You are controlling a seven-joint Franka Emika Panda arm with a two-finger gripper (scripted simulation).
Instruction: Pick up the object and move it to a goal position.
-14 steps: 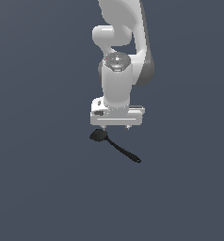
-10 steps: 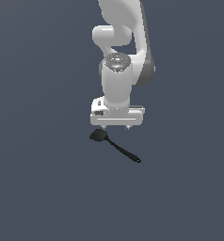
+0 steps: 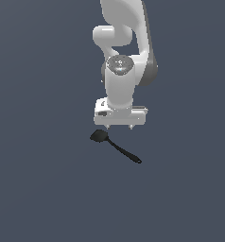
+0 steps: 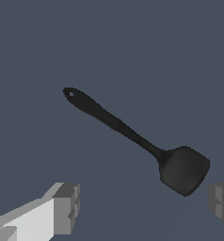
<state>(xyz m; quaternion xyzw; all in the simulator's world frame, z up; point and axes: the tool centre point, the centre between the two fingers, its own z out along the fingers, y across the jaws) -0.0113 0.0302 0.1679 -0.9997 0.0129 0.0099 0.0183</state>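
Only the arm has shifted slightly: wide-open, empty end effector (image 3: 120, 127) hovers above spatula (image 3: 115, 146) on plain grey floor (image 3: 38, 179).

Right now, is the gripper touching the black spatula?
Apart. In the wrist view, bare floor shows between the spatula and both fingertips of the open gripper.

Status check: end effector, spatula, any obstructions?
End effector open, empty, above the spatula. Spatula lying flat, untouched. Nothing in the way.
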